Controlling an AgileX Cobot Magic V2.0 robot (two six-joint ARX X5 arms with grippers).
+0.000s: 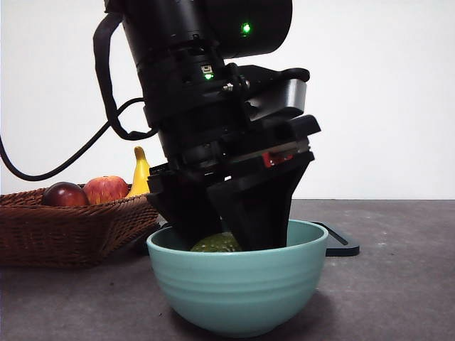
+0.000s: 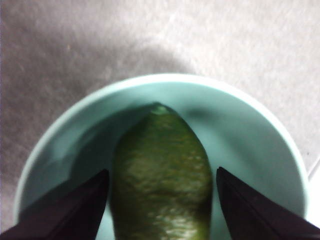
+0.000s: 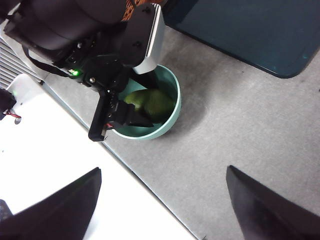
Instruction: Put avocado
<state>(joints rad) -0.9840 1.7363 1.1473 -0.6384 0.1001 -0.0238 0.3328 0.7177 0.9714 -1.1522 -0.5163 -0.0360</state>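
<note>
The dull green avocado (image 1: 217,244) (image 2: 160,175) (image 3: 150,102) lies inside a pale teal bowl (image 1: 238,291) (image 2: 250,140) (image 3: 171,117) near the table's front. My left gripper (image 1: 227,229) (image 2: 162,171) (image 3: 132,107) reaches down into the bowl with one jaw on each side of the fruit. A thin gap shows between each jaw and the skin, so it is open. The jaw tips are hidden behind the bowl's rim in the front view. My right gripper (image 3: 164,170) hangs open high above the table, away from the bowl, holding nothing.
A wicker basket (image 1: 64,231) stands to the left with a dark red fruit (image 1: 64,194), an apple (image 1: 105,189) and a banana (image 1: 141,174). A dark flat tray (image 1: 341,243) (image 3: 240,30) lies behind the bowl to the right.
</note>
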